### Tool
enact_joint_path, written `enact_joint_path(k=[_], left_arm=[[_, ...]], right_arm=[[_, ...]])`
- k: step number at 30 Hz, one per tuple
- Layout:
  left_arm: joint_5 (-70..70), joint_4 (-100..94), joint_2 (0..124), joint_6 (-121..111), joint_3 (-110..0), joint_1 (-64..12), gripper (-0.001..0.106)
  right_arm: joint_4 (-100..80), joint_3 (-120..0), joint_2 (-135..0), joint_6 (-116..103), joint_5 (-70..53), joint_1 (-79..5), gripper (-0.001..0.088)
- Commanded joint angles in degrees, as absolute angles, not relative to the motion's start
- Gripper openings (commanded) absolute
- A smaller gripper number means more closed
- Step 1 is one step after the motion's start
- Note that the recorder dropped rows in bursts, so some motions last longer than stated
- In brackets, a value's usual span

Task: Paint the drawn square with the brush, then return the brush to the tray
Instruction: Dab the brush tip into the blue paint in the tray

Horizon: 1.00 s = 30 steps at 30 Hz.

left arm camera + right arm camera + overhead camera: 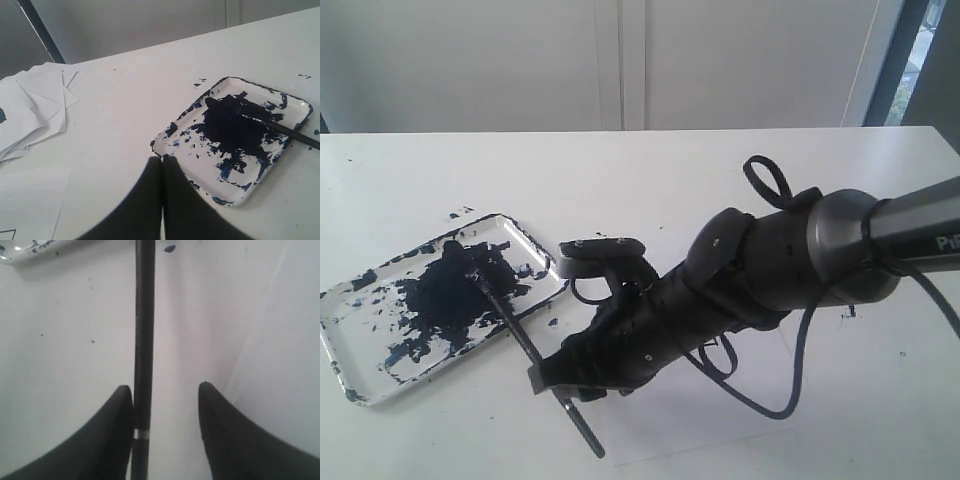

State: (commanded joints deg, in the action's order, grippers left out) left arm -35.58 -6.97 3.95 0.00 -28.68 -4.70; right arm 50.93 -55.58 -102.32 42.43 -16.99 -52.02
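Lift the right gripper's spread, empty fingers straight up, without nudging the brush just beside one finger, bristles in the tray.

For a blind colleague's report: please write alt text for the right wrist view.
The black brush lies between the fingers of the open right gripper, against one and clear of the other, over the white table. A paint-flecked tray rim shows beyond.

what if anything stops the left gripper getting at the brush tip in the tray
Probably nothing, likely yes: the left gripper sits near the tray with bare table between, and the brush tip lies exposed in the paint. The right gripper, open, is at the handle end.
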Motion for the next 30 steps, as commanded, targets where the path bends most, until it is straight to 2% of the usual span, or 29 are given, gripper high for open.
enact_joint_path(k=[5,10,17,24,28,30], left_arm=[[-35.68,-6.96,3.95,0.0,-28.68,-4.7,0.0],[-36.01,-7.1,3.95,0.0,-28.68,-4.7,0.0],[-36.01,-7.1,3.95,0.0,-28.68,-4.7,0.0],[-36.01,-7.1,3.95,0.0,-28.68,-4.7,0.0],[-36.54,-7.71,3.95,0.0,-28.68,-4.7,0.0],[-39.14,-7.71,3.95,0.0,-28.68,-4.7,0.0]], right_arm=[[44.13,-55.58,-96.14,42.05,-11.16,-60.41,0.0407],[42.94,-55.05,-95.77,38.34,-2.34,-67.94,0.0406],[40.65,-50.65,-95.77,39.1,0.0,-68.63,0.0378],[38.12,-50.66,-94.42,64.61,6.44,-68.53,0.0378],[54.69,-50.66,-92.11,64.28,11.15,-68.53,0.0378],[55.94,-50.66,-91.68,64.28,11.0,-68.53,0.0378]])
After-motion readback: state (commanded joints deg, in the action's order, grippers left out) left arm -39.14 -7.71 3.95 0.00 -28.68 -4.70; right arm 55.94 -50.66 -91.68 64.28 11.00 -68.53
